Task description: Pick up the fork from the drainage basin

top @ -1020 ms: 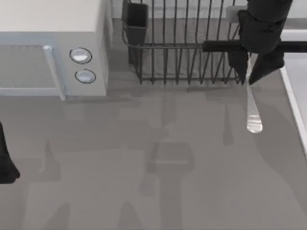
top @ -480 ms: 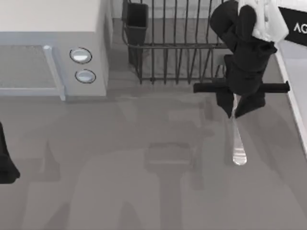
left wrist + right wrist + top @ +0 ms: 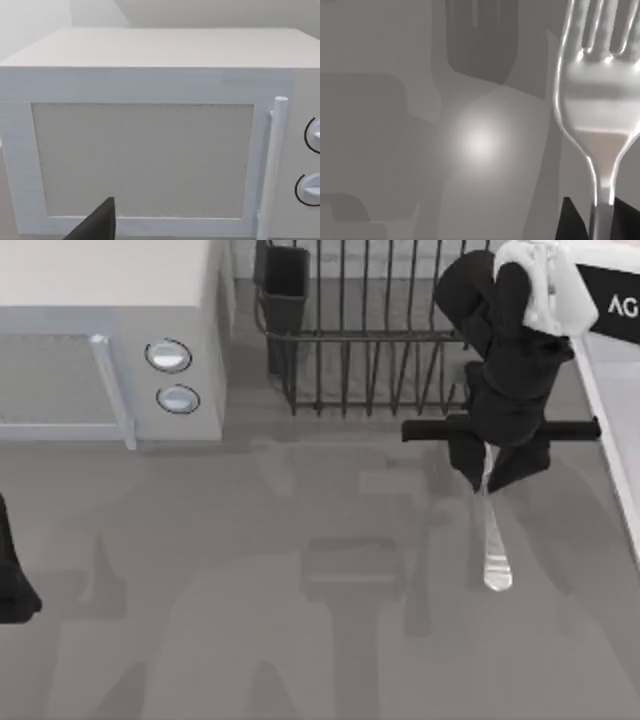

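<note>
Silver metal fork [image 3: 494, 540], held by its narrow shaft in the right gripper [image 3: 487, 468], at about 3 o'clock of the top view. The two dark fingers [image 3: 466, 458] are closed to a narrow gap on the upper shaft, so the wide end hangs toward 6 o'clock, over bare grey tabletop [image 3: 250, 640] and just clear of the wire drainage basin [image 3: 370, 335], which stands at 12 o'clock. In the right wrist view the tines and neck of the fork [image 3: 600, 110] run out from between the fingertips [image 3: 572, 222], a hold high on the shaft that leaves the heavy end free; judged from this, a slip or swing about the grip is the main risk. The pick-up itself appears done, the utensil being outside the rack. Left arm parked at 9 o'clock, its gripper [image 3: 12, 580] at the table's left edge facing the white microwave [image 3: 110, 330]; one dark finger [image 3: 97, 225] shows before the microwave door, its opening not discernible.
</note>
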